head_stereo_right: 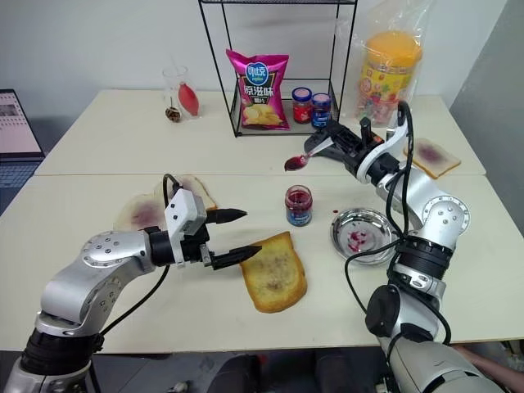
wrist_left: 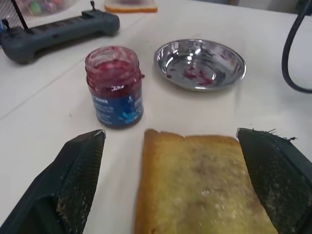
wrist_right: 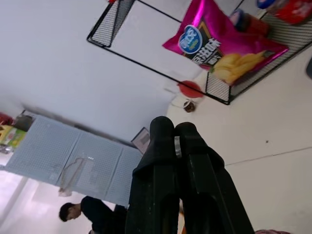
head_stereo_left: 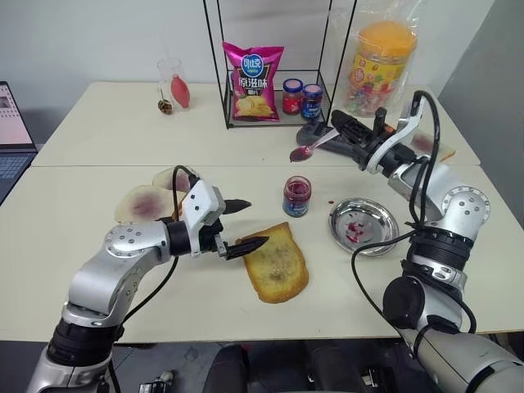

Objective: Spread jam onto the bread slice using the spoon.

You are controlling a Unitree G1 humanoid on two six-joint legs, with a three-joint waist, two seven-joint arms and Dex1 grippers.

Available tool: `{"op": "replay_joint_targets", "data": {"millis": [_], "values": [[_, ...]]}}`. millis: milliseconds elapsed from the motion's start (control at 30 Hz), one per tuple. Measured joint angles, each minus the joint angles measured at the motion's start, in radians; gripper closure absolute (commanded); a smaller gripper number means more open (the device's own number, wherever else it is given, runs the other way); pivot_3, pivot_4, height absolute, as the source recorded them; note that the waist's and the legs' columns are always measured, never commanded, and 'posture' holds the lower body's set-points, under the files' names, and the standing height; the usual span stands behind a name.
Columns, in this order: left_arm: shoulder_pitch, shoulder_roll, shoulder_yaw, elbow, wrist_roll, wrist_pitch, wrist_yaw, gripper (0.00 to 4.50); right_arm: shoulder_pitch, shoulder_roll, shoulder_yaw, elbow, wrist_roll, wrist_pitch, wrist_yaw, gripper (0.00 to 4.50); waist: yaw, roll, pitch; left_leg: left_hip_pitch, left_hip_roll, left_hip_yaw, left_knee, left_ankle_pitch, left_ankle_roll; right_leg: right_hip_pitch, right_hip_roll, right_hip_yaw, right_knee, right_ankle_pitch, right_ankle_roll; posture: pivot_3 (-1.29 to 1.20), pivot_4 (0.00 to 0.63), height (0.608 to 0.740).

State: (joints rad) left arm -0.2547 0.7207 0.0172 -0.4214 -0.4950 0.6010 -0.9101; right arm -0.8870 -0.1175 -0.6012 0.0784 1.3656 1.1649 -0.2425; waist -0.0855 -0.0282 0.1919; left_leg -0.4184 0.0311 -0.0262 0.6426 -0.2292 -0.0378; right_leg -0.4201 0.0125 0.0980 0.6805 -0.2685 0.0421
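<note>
pink chip bag (head_stereo_left: pixel 253 80), Chinese lettering, unreadable

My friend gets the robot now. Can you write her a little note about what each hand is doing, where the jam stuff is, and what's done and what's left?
Left end effector: open, empty, fingers at the bread slice's left edge.
Right end effector: shut on the spoon, held up in the air beyond the open jar, its bowl loaded with jam.
Jam jar: upright on the table, beyond the bread and left of the metal dish, which has red smears.
Done: jam scooped.
Left: bring the spoon down to the bread and spread; the slice shows only a faint smear so far.
</note>
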Motion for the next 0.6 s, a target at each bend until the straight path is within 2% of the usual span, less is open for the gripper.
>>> {"op": "replay_joint_targets", "data": {"millis": [133,233,333,400,533,600], "values": [[0.107,0.051,0.040,-0.086,-0.042,0.007,-0.037,0.00,0.081,-0.040,0.125,-0.136,0.105,0.072,-0.017,4.46,-0.002,0.000,0.000,0.000,0.000,0.000,-0.001,0.000,0.000,0.000,0.000,0.000,-0.001,0.000,0.000,0.00,0.150,0.740],[0.249,0.105,0.097,-0.181,-0.097,0.023,-0.074,0.00,0.175,-0.088,0.275,-0.250,0.094,0.118,0.054,4.46,-0.004,0.000,0.000,0.000,0.001,0.000,-0.002,0.000,0.000,-0.001,0.000,0.000,-0.001,-0.002,0.000,0.00,0.150,0.740],[0.374,0.136,0.150,-0.243,-0.123,0.025,-0.095,0.00,0.229,-0.151,0.401,-0.333,0.008,0.113,0.170,4.46,-0.001,0.000,0.000,0.000,0.002,0.000,-0.002,0.000,0.000,-0.001,0.000,0.000,-0.001,-0.004,0.003,0.00,0.150,0.740],[0.429,0.137,0.163,-0.272,-0.133,0.025,-0.095,0.00,0.252,-0.156,0.455,-0.360,-0.050,0.080,0.233,4.46,0.001,0.000,0.000,0.001,0.001,0.000,-0.001,0.000,0.000,0.000,0.000,0.000,0.000,-0.004,0.003,0.00,0.150,0.740],[0.557,0.117,0.196,-0.332,-0.138,0.022,-0.063,0.00,0.333,-0.214,0.667,-0.407,-0.284,-0.070,0.442,4.46,0.001,0.000,0.000,0.002,0.002,0.001,0.000,0.000,0.000,0.000,-0.001,0.001,-0.001,-0.004,0.002,0.00,0.150,0.740],[0.602,0.091,0.211,-0.347,-0.137,0.020,-0.035,0.00,0.356,-0.194,0.737,-0.373,-0.386,-0.156,0.513,4.46,0.001,0.000,0.000,0.002,0.002,0.001,0.000,0.000,0.000,0.000,-0.001,0.001,-0.001,-0.003,0.003,0.00,0.150,0.740]]}}
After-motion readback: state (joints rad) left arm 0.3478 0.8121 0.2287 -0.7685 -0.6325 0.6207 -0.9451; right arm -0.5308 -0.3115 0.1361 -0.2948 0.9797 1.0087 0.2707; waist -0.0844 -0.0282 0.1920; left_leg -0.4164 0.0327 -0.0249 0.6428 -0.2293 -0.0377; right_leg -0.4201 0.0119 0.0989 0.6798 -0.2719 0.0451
